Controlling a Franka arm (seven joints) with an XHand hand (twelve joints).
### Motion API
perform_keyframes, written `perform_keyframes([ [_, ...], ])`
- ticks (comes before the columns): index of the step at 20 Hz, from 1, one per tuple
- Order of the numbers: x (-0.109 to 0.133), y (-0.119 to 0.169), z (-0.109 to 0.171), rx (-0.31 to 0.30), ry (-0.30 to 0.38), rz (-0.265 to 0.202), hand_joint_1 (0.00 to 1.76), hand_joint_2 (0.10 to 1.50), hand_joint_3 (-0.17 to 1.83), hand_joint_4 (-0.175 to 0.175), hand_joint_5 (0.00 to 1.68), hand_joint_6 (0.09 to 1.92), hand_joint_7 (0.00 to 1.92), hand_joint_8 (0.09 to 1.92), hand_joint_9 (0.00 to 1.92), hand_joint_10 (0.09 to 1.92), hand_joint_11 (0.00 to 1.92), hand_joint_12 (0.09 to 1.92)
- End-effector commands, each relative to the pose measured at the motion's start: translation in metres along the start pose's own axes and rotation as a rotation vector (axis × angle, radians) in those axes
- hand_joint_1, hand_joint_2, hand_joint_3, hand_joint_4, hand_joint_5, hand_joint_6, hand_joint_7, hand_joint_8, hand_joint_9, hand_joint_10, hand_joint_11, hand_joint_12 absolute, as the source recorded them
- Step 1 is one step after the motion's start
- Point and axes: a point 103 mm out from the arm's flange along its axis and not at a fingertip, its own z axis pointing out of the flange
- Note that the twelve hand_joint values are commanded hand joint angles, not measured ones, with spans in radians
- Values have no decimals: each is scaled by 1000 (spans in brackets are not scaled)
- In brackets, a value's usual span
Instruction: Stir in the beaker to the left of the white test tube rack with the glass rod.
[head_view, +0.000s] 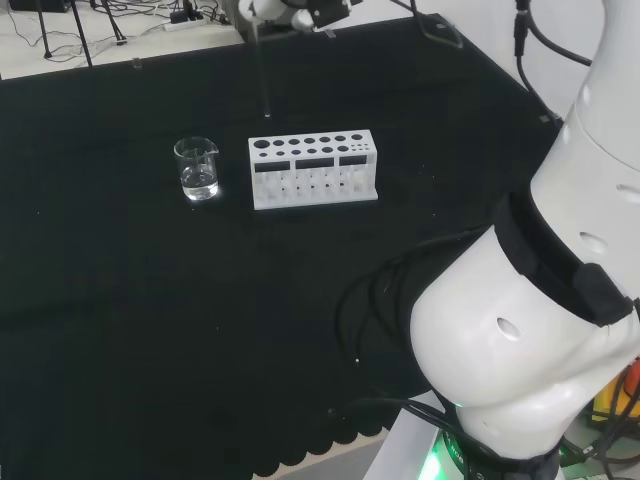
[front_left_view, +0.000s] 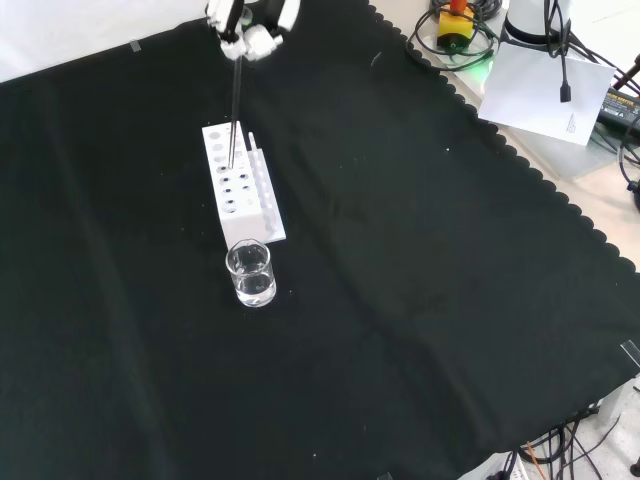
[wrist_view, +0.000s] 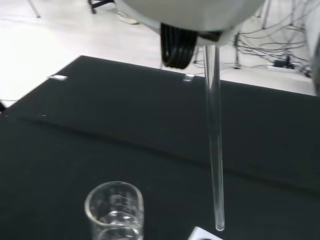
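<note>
1. Front view, lower centre: the glass beaker (front_left_view: 250, 273) sits with a little clear liquid, just below the white test tube rack (front_left_view: 240, 185).
2. Above the rack, the glass rod (front_left_view: 234, 115) hangs upright, its thin tip hard to place.
3. Top edge: the hand (front_left_view: 250, 28), cut off, pinches the rod's upper end.

1. Even, bright room light; the black cloth (front_left_view: 400, 300) stays matte with almost no shadows.
2. Small glints mark the beaker (head_view: 197, 168); the hand (wrist_view: 195, 15) looms blurred in the wrist view.
</note>
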Motion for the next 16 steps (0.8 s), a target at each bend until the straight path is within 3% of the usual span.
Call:
perform_keyframes([
  [1, 29, 21, 10, -9, 15, -92, 1307, 652, 818, -175, 1130, 728, 1147, 1250, 1666, 951, 1659, 953],
  [8, 48, 49, 29, 19, 16, -143, 1307, 651, 819, -175, 1131, 726, 1147, 1250, 1667, 951, 1659, 954],
  [16, 63, 49, 27, 11, 22, -189, 1307, 651, 820, -175, 1133, 724, 1147, 1250, 1668, 951, 1659, 956],
])
